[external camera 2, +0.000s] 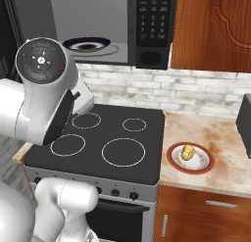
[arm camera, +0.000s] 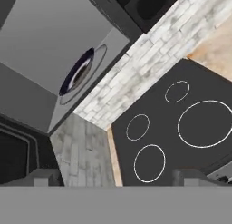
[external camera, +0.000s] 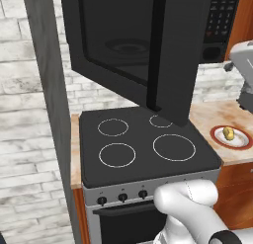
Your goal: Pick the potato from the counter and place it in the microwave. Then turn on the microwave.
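Potato (external camera 2: 188,152): on red-rimmed plate (external camera 2: 202,165), counter (external camera 2: 220,138) right of stovetop (external camera 2: 98,138); my pincer (arm camera: 118,175) open, empty, well apart; I should descend vertically, fingers straddling its narrow axis.

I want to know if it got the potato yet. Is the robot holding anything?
No, nothing is held. The jaws stand open and empty, and the potato sits on the plate on the counter.
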